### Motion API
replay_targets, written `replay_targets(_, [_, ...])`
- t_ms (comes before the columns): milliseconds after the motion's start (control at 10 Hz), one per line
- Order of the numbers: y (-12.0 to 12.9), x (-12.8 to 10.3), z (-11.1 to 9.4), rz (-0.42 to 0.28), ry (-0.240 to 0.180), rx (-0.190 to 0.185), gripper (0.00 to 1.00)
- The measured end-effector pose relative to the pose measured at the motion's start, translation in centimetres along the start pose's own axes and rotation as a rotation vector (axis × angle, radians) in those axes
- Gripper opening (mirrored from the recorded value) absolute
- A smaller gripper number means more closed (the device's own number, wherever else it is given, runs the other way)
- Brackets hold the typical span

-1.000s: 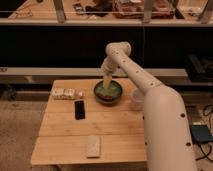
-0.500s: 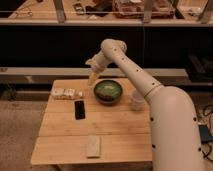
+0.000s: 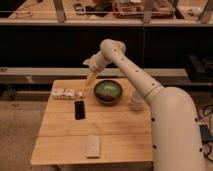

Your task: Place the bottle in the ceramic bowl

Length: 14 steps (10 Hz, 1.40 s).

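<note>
The bottle (image 3: 65, 93) is whitish with a speckled label. It lies on its side near the back left edge of the wooden table (image 3: 115, 130). The ceramic bowl (image 3: 108, 91), dark outside and green inside, stands to its right at the back middle. My gripper (image 3: 91, 78) hangs from the white arm, above the table between the bottle and the bowl's left rim. It is closer to the bowl, apart from the bottle, and holds nothing that I can see.
A flat black rectangle (image 3: 79, 109) lies in front of the bottle. A pale flat block (image 3: 93, 146) lies near the front edge. A translucent plastic cup (image 3: 136, 99) stands right of the bowl. A dark counter and a rail run behind the table.
The gripper has swung left, from above the bowl to beyond its left rim, and risen toward the bottle's side. The bottle and the bowl have not moved.
</note>
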Motion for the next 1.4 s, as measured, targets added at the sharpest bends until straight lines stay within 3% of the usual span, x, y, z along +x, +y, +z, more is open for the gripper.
replay_targets(200, [0.1, -0.3, 0.1, 0.004, -0.010, 0.004, 0.80])
replay_targets(500, [1.7, -1.4, 2.6, 0.030, -0.041, -0.022, 0.80])
replay_targets(900, [3.7, -0.5, 5.6, 0.072, -0.030, -0.048, 0.80])
replay_targets(1400, [4.6, 0.7, 8.2, 0.161, -0.066, -0.064, 0.80])
